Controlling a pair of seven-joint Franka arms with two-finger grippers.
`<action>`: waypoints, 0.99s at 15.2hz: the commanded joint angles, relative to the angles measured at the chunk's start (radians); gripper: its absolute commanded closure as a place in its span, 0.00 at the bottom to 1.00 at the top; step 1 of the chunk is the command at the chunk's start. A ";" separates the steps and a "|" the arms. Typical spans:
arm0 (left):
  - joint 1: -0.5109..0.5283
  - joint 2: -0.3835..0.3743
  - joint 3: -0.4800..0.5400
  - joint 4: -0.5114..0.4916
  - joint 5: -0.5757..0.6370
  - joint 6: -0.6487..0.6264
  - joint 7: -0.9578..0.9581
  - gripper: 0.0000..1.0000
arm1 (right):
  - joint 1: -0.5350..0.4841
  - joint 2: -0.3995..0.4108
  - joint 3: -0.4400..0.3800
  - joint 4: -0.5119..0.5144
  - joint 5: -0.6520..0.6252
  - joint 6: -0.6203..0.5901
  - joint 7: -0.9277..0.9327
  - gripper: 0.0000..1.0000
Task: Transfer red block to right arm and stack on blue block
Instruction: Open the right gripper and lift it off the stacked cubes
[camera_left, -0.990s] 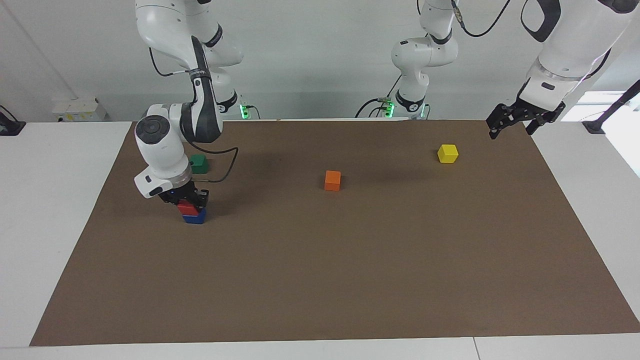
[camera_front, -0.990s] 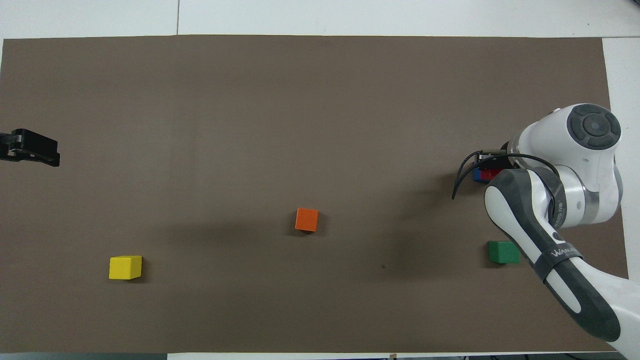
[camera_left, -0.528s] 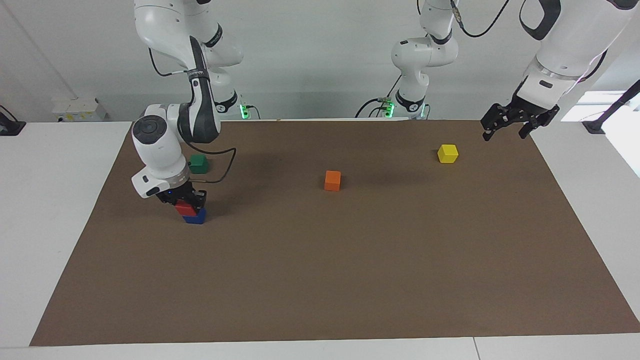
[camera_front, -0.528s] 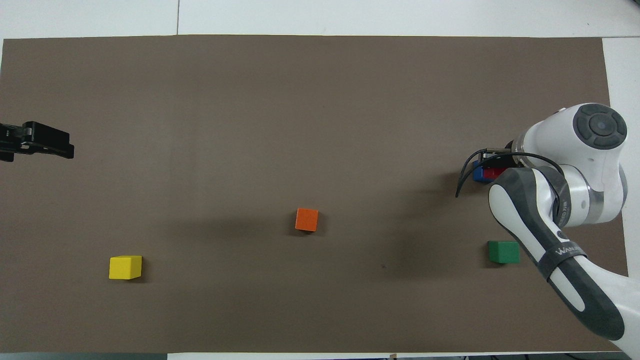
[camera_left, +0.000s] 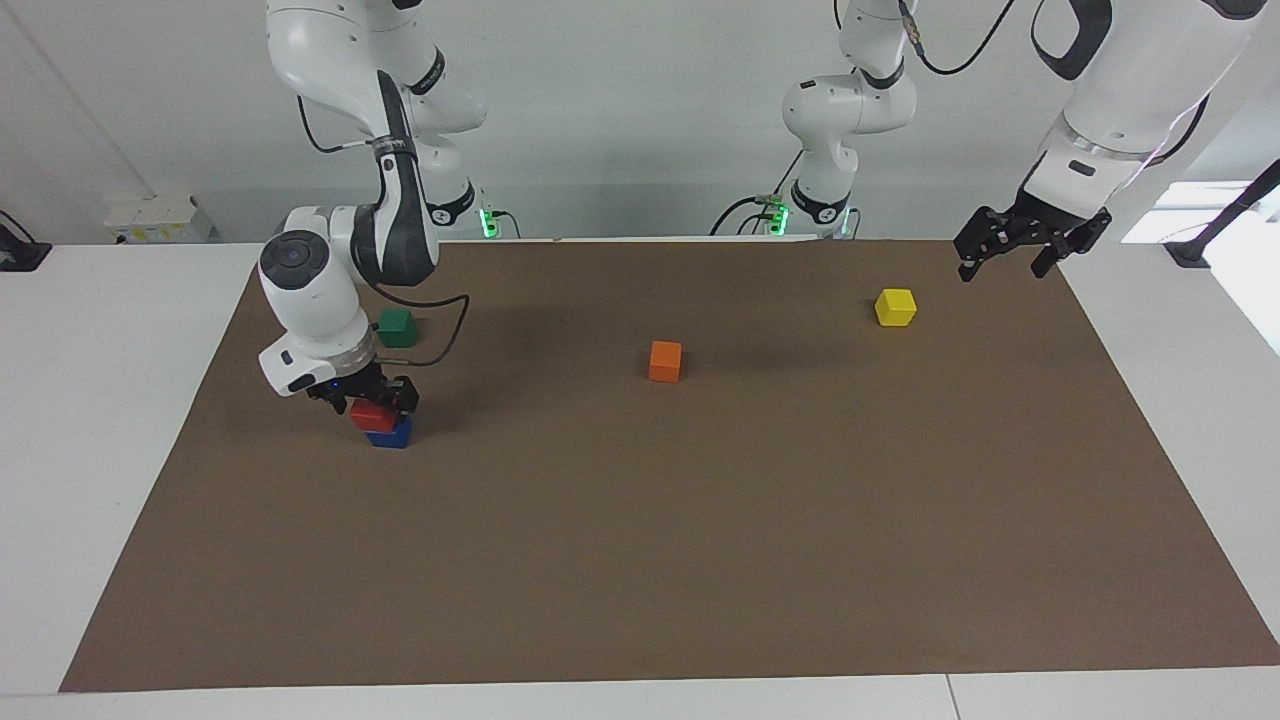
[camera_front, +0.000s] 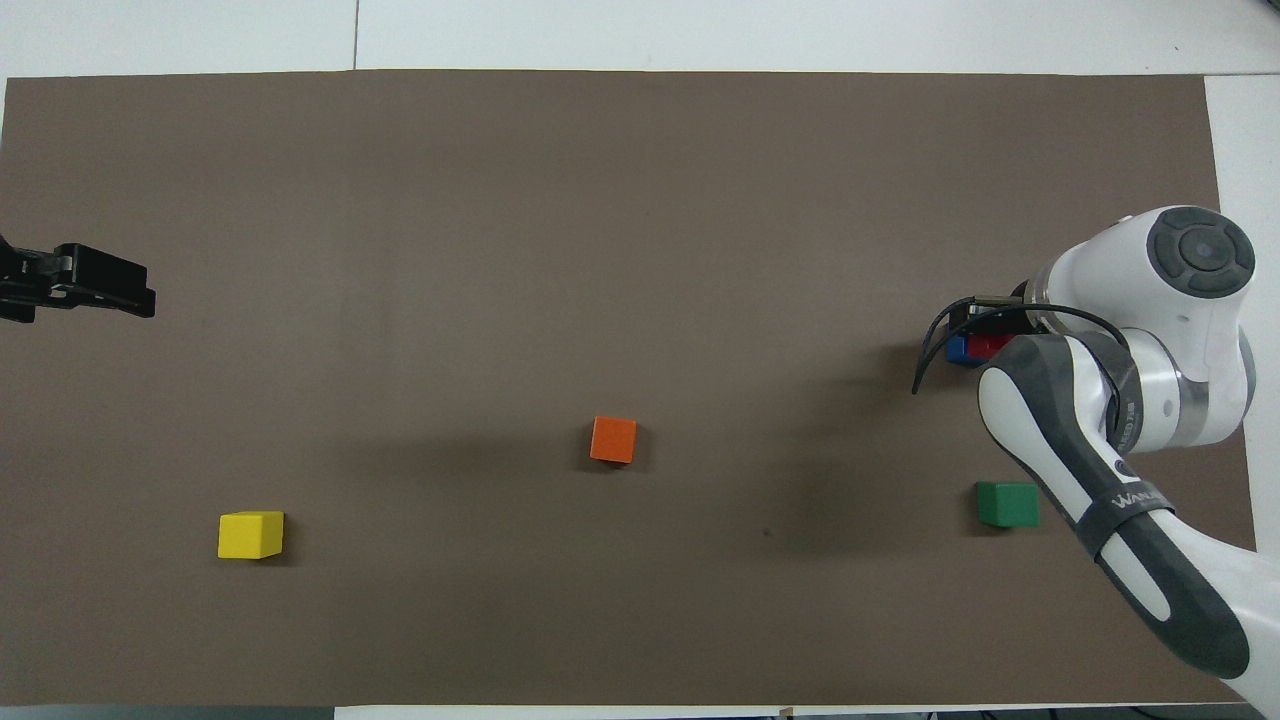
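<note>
The red block (camera_left: 372, 414) sits on top of the blue block (camera_left: 389, 434) at the right arm's end of the brown mat, slightly offset. In the overhead view only slivers of the red block (camera_front: 991, 346) and the blue block (camera_front: 956, 349) show under the wrist. My right gripper (camera_left: 367, 399) is just above the red block with its fingers spread on either side of the block's top. My left gripper (camera_left: 1003, 258) is open and empty, raised over the mat's edge at the left arm's end; it also shows in the overhead view (camera_front: 80, 292).
A green block (camera_left: 397, 327) lies nearer to the robots than the stack, beside the right arm's wrist. An orange block (camera_left: 665, 361) lies mid-mat. A yellow block (camera_left: 895, 307) lies toward the left arm's end. The brown mat (camera_left: 700, 560) covers the table.
My right gripper has let go of the red block and risen a little; the red block stays on the blue block. My left gripper has moved slightly at the same height.
</note>
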 joint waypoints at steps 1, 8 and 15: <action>-0.022 -0.001 0.004 0.007 -0.012 0.007 -0.007 0.00 | -0.007 -0.014 0.018 0.140 -0.011 -0.143 -0.113 0.00; -0.025 -0.001 0.005 0.004 -0.006 0.008 -0.009 0.00 | -0.005 -0.115 0.020 0.316 0.081 -0.383 -0.255 0.00; -0.023 -0.001 0.005 0.004 -0.006 0.018 -0.059 0.00 | -0.039 -0.277 0.013 0.304 0.088 -0.595 -0.339 0.00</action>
